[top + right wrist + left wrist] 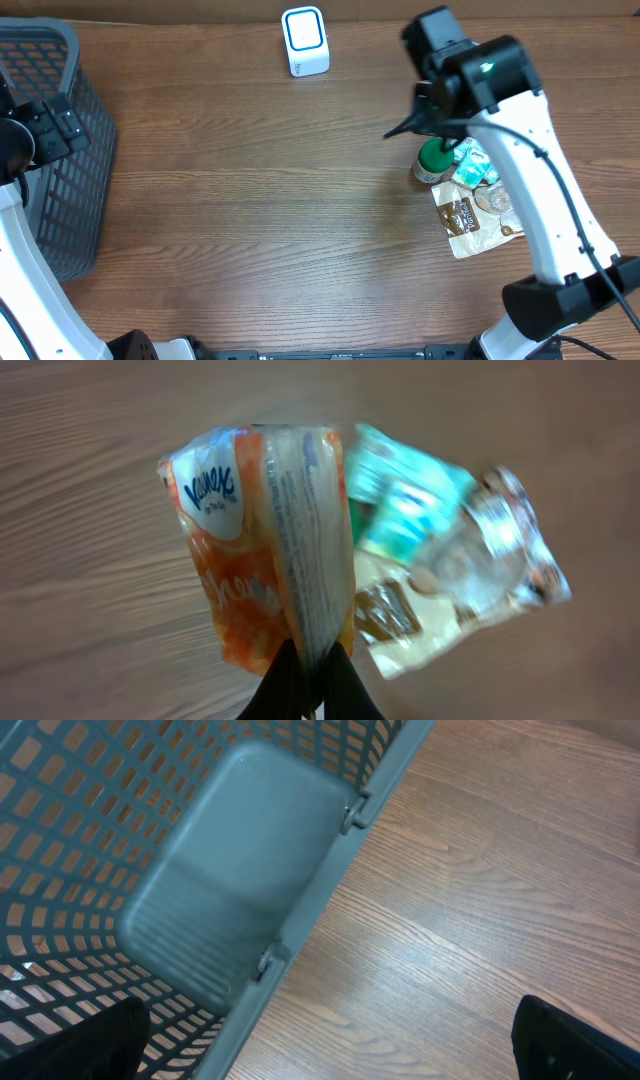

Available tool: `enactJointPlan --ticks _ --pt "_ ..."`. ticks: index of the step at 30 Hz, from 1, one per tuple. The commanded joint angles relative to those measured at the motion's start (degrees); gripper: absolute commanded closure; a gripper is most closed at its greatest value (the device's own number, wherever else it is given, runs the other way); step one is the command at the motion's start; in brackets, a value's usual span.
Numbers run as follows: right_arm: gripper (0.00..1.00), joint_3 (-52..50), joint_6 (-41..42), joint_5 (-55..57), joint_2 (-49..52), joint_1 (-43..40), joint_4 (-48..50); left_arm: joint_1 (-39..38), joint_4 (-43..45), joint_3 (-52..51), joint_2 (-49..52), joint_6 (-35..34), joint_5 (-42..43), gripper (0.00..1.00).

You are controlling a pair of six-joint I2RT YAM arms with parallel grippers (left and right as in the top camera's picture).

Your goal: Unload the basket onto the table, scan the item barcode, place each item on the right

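We take this for a mock shop checkout. A grey plastic mesh basket point(75, 170) sits at the left edge of the wooden table point(250, 220), a white blue-ringed scanner box point(304, 40) near its far edge.

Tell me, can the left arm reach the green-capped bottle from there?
Probably not easily: the left pincer is open over the basket, far across the table, and the right arm hangs above the green-capped bottle.

The overhead camera is looking straight down on the whole table point(250, 220). The left wrist camera is pointing down, close over the basket point(200, 890) — the right wrist camera is facing down past a tissue pack point(250, 560), sharing the packets point(440, 560) with overhead.
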Motion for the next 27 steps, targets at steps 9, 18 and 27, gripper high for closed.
enactJointPlan --ticks 9,18,27 --pt "0.96 -19.3 6.3 -6.8 0.2 -14.3 5.1 0.2 0.1 0.7 0.1 1.1 -0.5 0.01" --pt "0.48 -24.3 2.2 -7.6 0.2 -14.6 10.9 0.2 0.1 0.7 0.1 1.1 -0.5 0.01" --pt "0.50 -18.2 -3.0 -8.4 -4.6 -14.2 5.0 0.2 0.1 0.7 0.1 1.1 -0.5 0.00"
